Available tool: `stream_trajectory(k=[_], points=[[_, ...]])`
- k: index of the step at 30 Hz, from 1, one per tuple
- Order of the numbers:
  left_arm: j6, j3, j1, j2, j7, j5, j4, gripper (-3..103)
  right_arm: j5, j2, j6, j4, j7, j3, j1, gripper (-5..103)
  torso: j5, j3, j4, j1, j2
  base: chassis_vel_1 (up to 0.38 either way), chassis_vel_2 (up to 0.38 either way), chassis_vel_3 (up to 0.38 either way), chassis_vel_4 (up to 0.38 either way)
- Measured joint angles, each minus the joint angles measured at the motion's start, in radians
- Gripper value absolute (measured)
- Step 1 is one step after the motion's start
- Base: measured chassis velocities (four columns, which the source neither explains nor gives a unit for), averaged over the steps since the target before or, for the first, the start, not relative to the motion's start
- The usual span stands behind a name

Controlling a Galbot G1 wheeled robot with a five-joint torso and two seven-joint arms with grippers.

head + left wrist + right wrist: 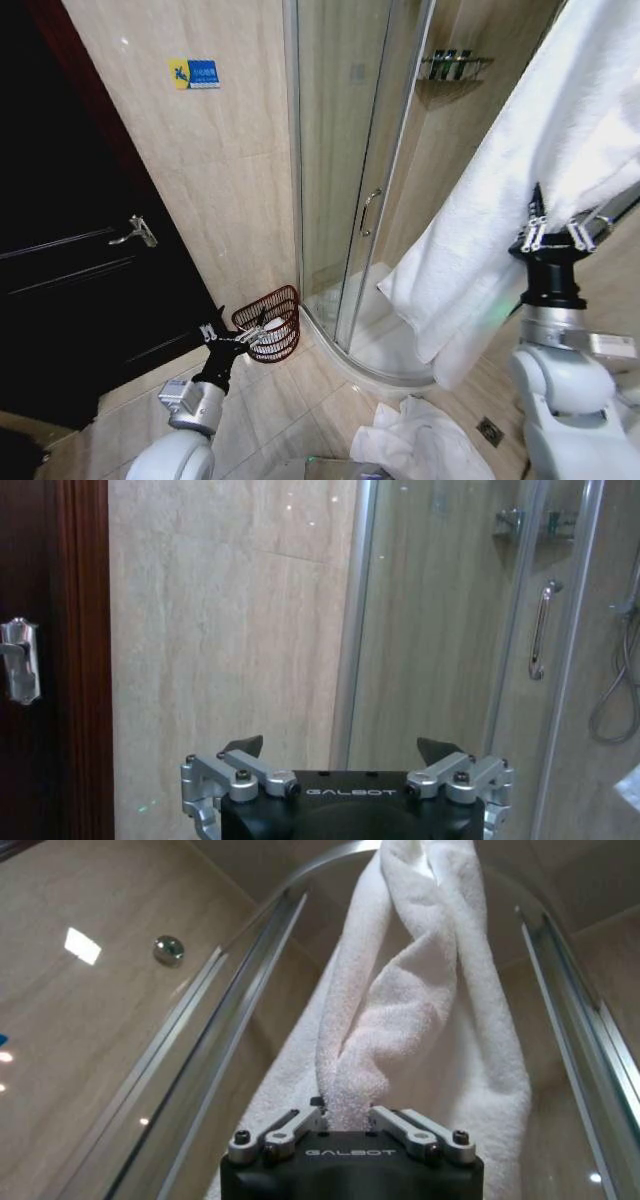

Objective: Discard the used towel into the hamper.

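Towel point(520, 160) cloth, white and thick, is draped high on the right of the scene, in front of the glass shower enclosure point(345, 180), and its lower edge hangs above the shower base. A bunched fold of it is clamped between the fingers of the right gripper point(556, 232), which is raised at the right; in the right wrist view the fold is seen pinched between the right gripper's point(345, 1119) fingers, with the rest of the cloth rising away from them. A second white cloth point(420, 440) is seen lying crumpled on the floor tiles, near and to the right of centre. The hamper point(272, 322), a dark reddish wire basket, is tipped against the foot of the wall, between the dark door point(70, 260) and the shower enclosure; something white can be made out inside it. The left gripper point(252, 336) is held low just beside the hamper's rim, and its fingers point(243, 745) are spread apart with nothing between them.
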Motion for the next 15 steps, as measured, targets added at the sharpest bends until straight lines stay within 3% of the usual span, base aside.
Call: stream_trajectory(k=[6,15], points=[[0.0,0.0,0.0,0.0,0.0,0.0,0.0,100,-0.059,0.057,0.049,-0.014,-0.009,-0.028,-0.046,8,0.0003,0.0,0.0001,0.0,0.0,0.0,0.0,0.0,0.0],[0.0,0.0,0.0,0.0,0.0,0.0,0.0,100,-0.098,0.086,0.073,0.01,-0.009,-0.055,-0.067,8,0.0003,0.0,0.0001,0.0,0.0,0.0,0.0,0.0,0.0]])
